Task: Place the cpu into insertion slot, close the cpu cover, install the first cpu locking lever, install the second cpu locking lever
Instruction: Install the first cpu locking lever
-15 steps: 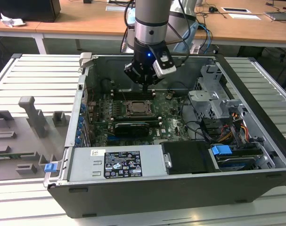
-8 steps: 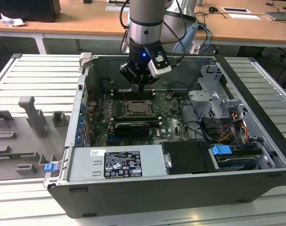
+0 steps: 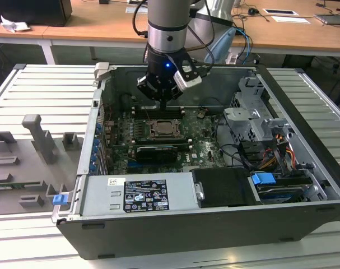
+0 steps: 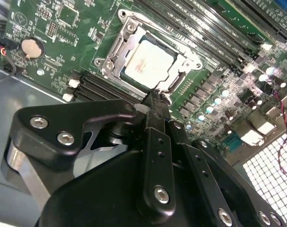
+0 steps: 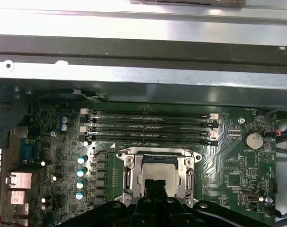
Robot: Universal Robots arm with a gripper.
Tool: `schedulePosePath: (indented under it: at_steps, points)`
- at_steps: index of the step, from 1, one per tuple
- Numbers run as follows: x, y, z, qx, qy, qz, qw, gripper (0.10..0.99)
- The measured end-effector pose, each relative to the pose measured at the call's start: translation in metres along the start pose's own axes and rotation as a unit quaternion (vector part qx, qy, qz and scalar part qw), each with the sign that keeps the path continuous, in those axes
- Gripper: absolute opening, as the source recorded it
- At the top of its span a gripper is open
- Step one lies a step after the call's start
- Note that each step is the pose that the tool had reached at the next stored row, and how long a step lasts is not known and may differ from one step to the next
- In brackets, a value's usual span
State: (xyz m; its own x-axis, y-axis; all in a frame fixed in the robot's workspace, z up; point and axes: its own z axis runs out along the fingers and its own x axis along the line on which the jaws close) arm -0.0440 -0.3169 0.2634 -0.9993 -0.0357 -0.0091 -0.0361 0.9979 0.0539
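The cpu [image 4: 148, 64], a pale silver square, lies flat in the insertion slot [image 3: 162, 129] on the green motherboard. The cpu cover [image 5: 157, 153], a silver frame with a central window, lies down around the chip. My gripper [image 4: 155, 97] hangs just above the socket's edge, its black fingers [image 5: 156, 187] pressed together with nothing between them. In the exterior view the gripper [image 3: 165, 104] stands upright over the socket inside the open computer case. Whether the locking levers are latched I cannot tell.
Long black memory slots [image 5: 150, 125] run beside the socket, towards the case wall [image 5: 143, 71]. A coin battery [image 4: 31, 46] sits on the board. The power supply [image 3: 139, 193], a drive cage [image 3: 254, 117] and cables [image 3: 270, 151] crowd the case. A grey fixture tray [image 3: 35, 145] lies outside at the exterior view's left.
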Motion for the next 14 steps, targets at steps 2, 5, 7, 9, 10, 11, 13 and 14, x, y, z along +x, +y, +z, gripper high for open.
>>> schedulePosePath:
  at_steps: [2, 5, 7, 9, 10, 11, 13, 14]
  points:
    - [0.0015, 0.0, -0.0001, 0.0, 0.0, 0.0, 1.0, 0.106]
    - [0.0033, 0.0001, -0.0001, 0.0, 0.0001, 0.0, 1.0, 0.106]
    - [0.005, 0.0001, -0.0001, 0.0001, 0.0001, 0.0, 1.0, 0.106]
    - [0.0065, 0.0001, -0.0001, 0.0, 0.0001, 0.0, 1.0, 0.106]
    - [0.0069, 0.0001, -0.0001, 0.0, 0.0001, 0.0, 1.0, 0.106]
    - [0.0072, 0.0001, -0.0001, 0.0001, 0.0001, 0.0, 1.0, 0.106]
    - [0.0082, 0.0002, -0.0001, 0.0, 0.0001, 0.0, 1.0, 0.106]
    - [0.0087, 0.0002, -0.0002, 0.0001, 0.0001, 0.0, 1.0, 0.106]
